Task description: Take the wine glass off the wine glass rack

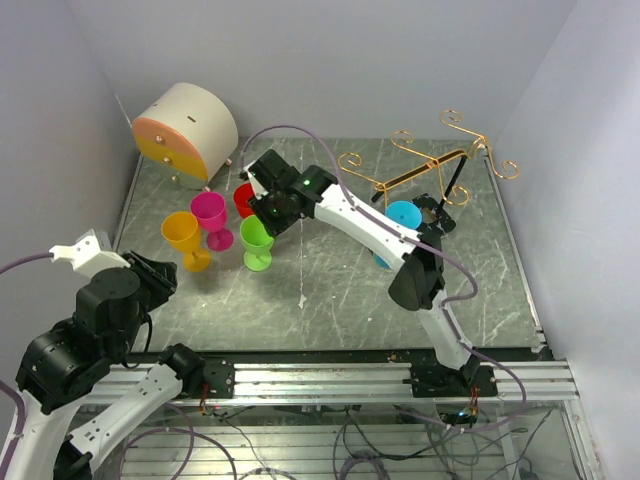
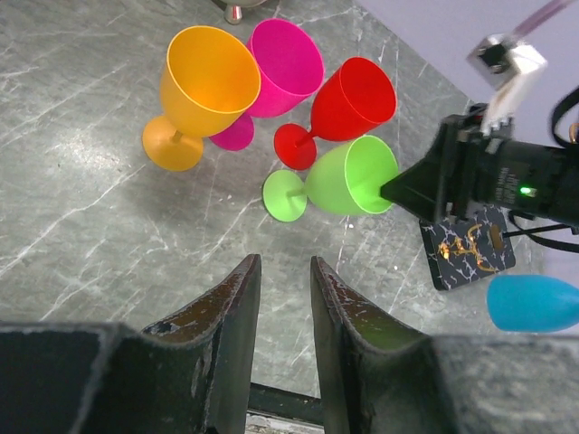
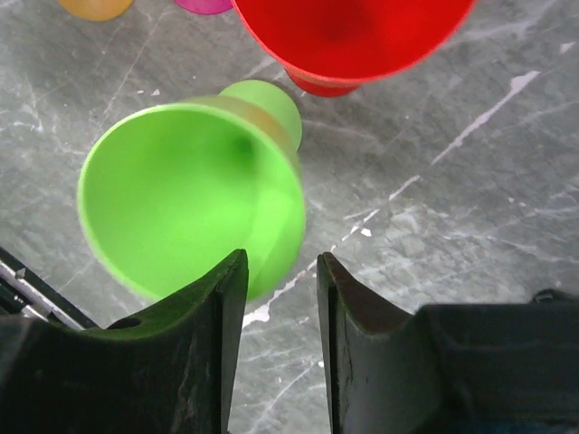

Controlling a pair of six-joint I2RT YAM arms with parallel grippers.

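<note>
The gold wire wine glass rack (image 1: 430,165) stands at the back right; its black base shows in the left wrist view (image 2: 466,249). A blue wine glass (image 1: 403,215) hangs on it, partly hidden by the right arm, and shows in the left wrist view (image 2: 534,303). A green wine glass (image 1: 257,243) stands on the table. My right gripper (image 1: 264,207) hovers at its rim (image 3: 190,199), jaws apart, with the rim's edge between the fingertips (image 3: 280,262). My left gripper (image 2: 285,262) is slightly open and empty, high at the near left (image 1: 160,275).
Orange (image 1: 183,238), pink (image 1: 211,215) and red (image 1: 243,198) glasses stand close beside the green one. A round cream and orange drawer box (image 1: 185,130) sits at the back left. Walls enclose the table on three sides.
</note>
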